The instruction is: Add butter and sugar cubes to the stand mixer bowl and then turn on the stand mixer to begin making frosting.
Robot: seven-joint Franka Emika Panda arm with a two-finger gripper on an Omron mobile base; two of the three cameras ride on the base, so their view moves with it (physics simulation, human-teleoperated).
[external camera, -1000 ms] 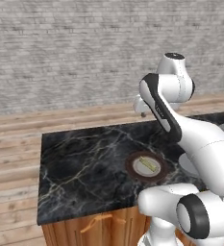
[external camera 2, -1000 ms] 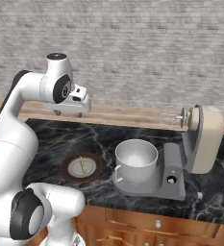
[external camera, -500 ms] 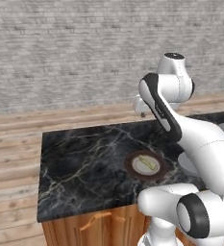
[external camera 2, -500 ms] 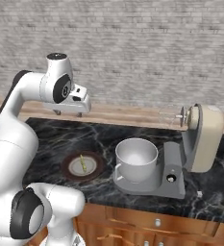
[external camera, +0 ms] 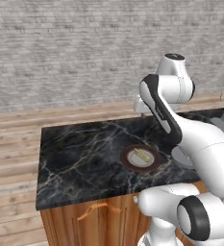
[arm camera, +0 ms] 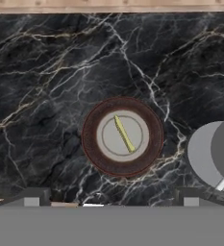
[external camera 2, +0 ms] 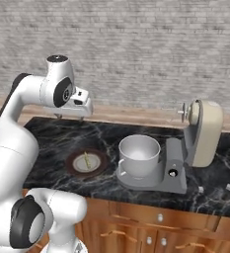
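Barely moved since a second ago: pincer (external camera 2: 69, 116) hovering spread wide, empty; butter (arm camera: 124, 134) on plate (arm camera: 92, 149) straight below, ungrabbed.

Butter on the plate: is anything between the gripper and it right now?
Nothing visible is. The open gripper hangs well above the counter, and the hand view looks straight down at the butter, which lies uncovered on the plate, with bare counter around it.
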